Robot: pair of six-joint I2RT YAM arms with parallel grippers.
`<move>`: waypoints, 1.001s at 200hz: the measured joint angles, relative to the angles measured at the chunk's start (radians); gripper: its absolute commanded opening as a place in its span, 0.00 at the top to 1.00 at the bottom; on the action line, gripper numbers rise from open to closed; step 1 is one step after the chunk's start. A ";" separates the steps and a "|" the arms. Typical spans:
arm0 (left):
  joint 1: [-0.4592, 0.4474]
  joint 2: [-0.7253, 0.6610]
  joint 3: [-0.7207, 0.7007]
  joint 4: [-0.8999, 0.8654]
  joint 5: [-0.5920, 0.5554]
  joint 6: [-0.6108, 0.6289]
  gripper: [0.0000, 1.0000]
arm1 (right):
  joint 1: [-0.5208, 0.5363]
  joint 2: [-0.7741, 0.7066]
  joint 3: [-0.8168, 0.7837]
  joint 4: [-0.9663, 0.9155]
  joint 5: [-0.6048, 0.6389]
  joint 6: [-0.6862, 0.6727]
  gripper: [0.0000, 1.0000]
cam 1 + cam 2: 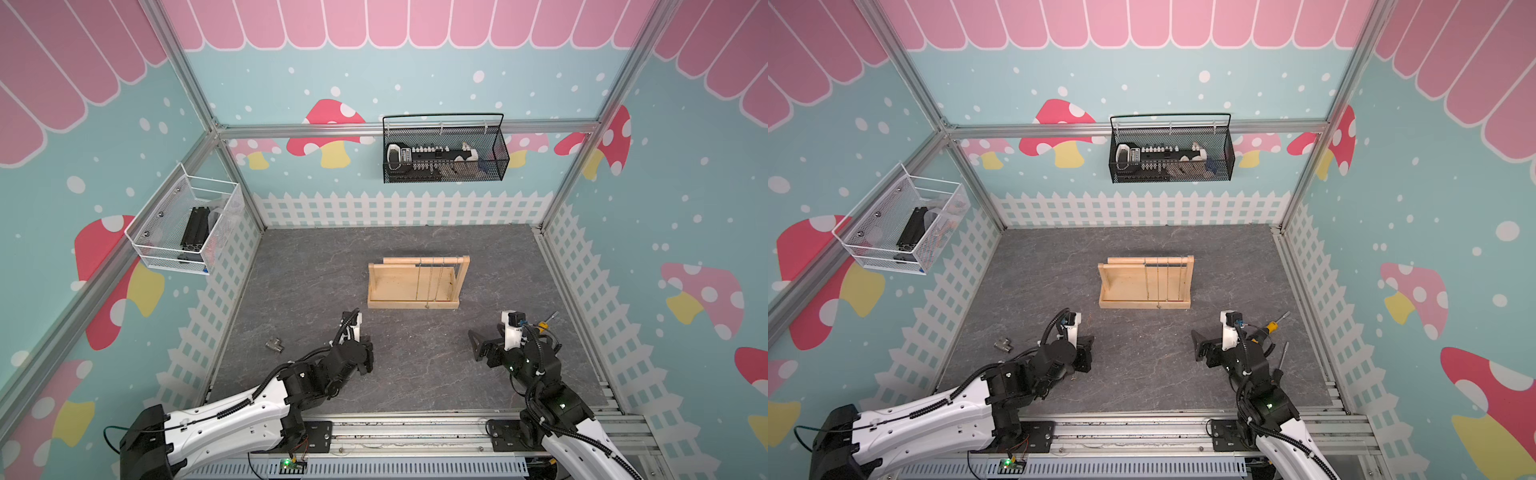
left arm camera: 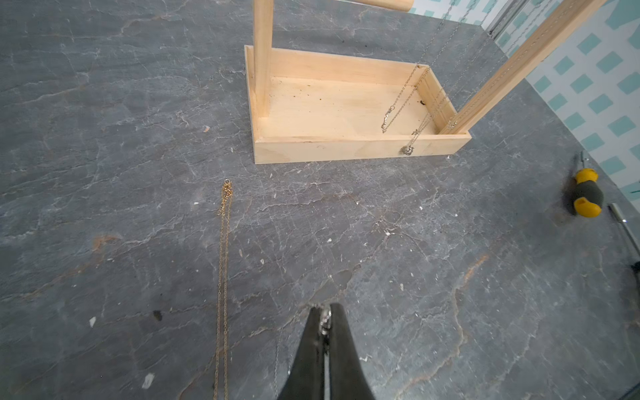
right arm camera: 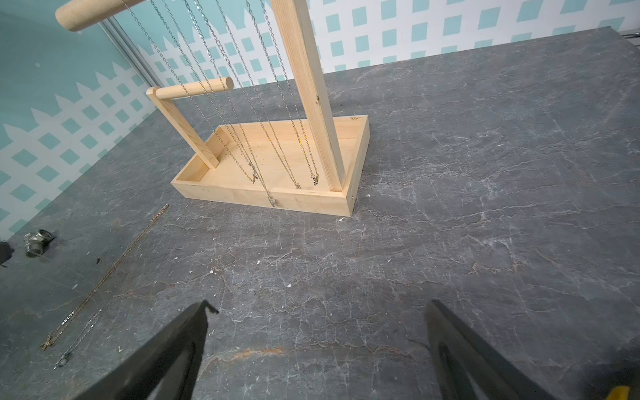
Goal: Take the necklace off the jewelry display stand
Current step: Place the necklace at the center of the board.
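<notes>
the pale bare-wood jewelry display stand (image 1: 390, 286) sits mid-table on a grey stone-look table (image 1: 415, 374). thin chains (image 3: 314, 180) hang from its round dowel over the shallow tray base. the left gripper (image 2: 325, 308) is pinched tight on a silver necklace (image 2: 325, 320), and a gold necklace (image 2: 223, 277) lies flat beside it. the right gripper (image 3: 320, 304) gapes wide, empty. a black mesh basket (image 1: 498, 166) and a white mesh basket (image 1: 166, 249) on the walls hold dark parts.

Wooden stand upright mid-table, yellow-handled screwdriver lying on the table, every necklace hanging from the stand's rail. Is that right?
Not every one: a gold necklace lies flat on the table beside the jewelry display stand; the left wrist view shows it. The screwdriver is as stated.
</notes>
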 measured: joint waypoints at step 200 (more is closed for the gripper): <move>0.180 0.482 0.133 0.194 0.018 0.105 1.00 | 0.000 0.005 0.000 0.001 0.000 0.000 0.01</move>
